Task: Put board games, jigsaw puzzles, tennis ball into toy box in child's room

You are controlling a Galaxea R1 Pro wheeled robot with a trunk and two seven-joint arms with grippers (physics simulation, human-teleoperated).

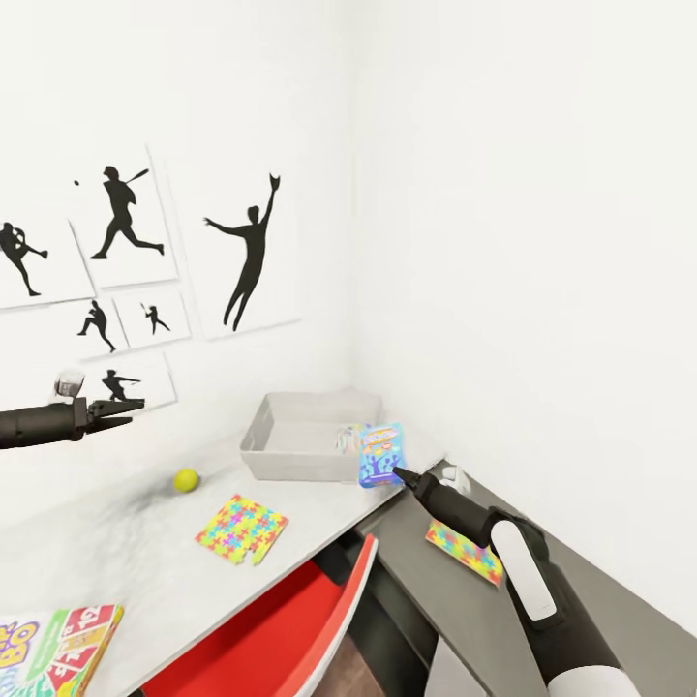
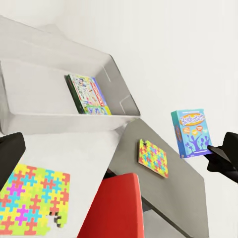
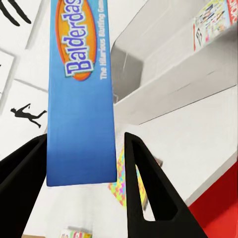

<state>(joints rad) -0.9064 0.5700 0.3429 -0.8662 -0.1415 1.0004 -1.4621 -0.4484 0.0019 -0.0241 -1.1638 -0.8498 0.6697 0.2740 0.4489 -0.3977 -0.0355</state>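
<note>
- skip-bo box (image 1: 60, 647) lies flat at the near corner of the pale worktop (image 1: 145, 561), beside a red chair (image 1: 281, 629).
- right arm reaches forward from the lower right over the dark lower worktop (image 1: 581, 620); its gripper (image 1: 399, 473) has the fingers (image 3: 148, 193) closed on the lower edge of the blue game (image 1: 380, 453), which stands upright between them, raised off the surface.
- one puzzle (image 1: 465, 552) lies flat on the dark section, under the right forearm.
- the other puzzle (image 1: 242, 528) lies flat on the pale worktop, apart from both grippers.
- tennis ball (image 1: 186, 479) sits on the pale worktop just beyond that puzzle.
- left arm is held level at the left, above the worktop; left gripper (image 1: 121, 410) holds nothing, fingers wide open.
- blue game hangs at the near right corner of the toy box (image 1: 290, 455), beside its rim.
- the white-green game (image 2: 88, 94) lies inside the toy box.
- toy box sits in the corner against the wall (image 1: 532, 242); silhouette posters (image 1: 126, 242) hang on the left wall.
</note>
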